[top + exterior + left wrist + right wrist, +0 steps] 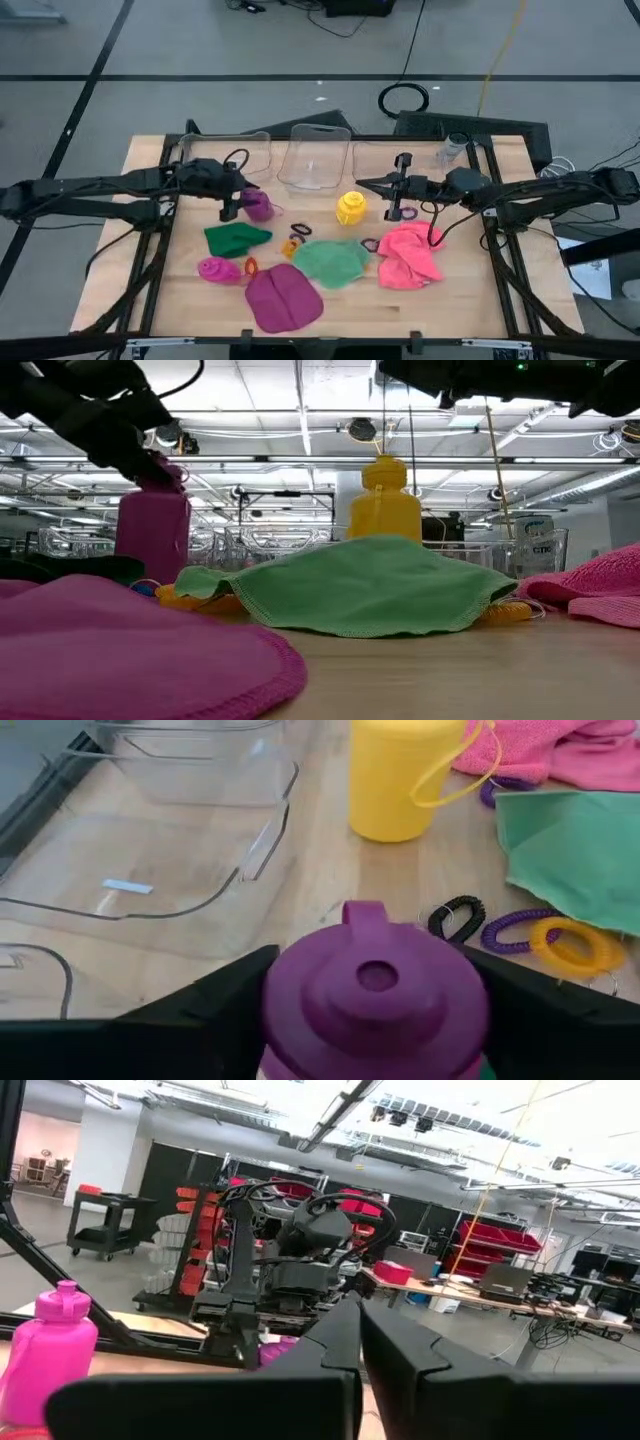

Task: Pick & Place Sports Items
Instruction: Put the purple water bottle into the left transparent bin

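Fingers of the left gripper (375, 1020) were set on both sides of the purple bottle (375, 1005), near its cap, most likely so that the upright bottle could be grasped and lifted; whether they were already pressed against it could not be told. The bottle was standing on the table (460, 300) just in front of the clear bins (315, 160). Above the table, between the yellow bottle (350, 207) and the pink cloth (408, 256), the right gripper (362, 183) was kept closed on nothing, seemingly to leave room.
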Controlling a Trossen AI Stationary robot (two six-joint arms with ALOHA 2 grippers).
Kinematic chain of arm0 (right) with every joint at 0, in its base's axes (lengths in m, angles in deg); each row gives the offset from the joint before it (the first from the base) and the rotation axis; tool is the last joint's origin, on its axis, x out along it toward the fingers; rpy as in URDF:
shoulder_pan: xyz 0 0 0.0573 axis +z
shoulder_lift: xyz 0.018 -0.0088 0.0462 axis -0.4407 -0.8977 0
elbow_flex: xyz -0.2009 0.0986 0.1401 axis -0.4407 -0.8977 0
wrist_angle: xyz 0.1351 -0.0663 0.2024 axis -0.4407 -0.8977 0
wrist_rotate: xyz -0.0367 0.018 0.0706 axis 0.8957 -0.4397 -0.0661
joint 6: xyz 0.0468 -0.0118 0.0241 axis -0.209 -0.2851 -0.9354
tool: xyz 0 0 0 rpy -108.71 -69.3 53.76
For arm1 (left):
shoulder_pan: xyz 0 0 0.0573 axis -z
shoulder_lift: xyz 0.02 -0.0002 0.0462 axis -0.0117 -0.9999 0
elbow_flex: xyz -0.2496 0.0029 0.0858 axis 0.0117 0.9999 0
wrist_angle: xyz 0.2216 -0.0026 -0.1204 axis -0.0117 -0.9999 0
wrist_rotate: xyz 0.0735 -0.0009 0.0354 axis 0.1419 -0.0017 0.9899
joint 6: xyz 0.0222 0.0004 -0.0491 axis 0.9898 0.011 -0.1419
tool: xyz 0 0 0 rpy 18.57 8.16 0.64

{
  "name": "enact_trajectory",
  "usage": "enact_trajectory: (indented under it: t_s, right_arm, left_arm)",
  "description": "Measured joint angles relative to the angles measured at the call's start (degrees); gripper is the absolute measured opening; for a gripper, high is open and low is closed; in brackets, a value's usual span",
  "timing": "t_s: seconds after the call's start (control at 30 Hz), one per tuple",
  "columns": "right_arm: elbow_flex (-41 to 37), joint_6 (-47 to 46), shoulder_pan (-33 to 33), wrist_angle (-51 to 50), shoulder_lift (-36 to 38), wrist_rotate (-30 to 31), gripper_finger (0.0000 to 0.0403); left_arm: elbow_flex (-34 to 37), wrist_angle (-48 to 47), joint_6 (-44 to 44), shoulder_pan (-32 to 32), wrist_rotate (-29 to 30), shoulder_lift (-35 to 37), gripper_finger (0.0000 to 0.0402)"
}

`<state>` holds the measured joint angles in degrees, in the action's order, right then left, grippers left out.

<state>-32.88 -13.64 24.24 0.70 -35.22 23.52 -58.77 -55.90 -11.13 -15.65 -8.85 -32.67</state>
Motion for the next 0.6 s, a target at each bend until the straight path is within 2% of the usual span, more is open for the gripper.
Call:
enact_trajectory:
  t_s: [0.23,0.6]
  right_arm:
    - [0.0,0.0,0.0,0.0,0.0,0.0,0.0]
    - [0.0,0.0,0.0,0.0,0.0,0.0,0.0]
  left_arm:
    - [-0.3,1.1,1.6,0.0,0.0,0.0,0.0214]
    - [-5.4,-2.3,2.1,0.0,0.0,0.0,0.0214]
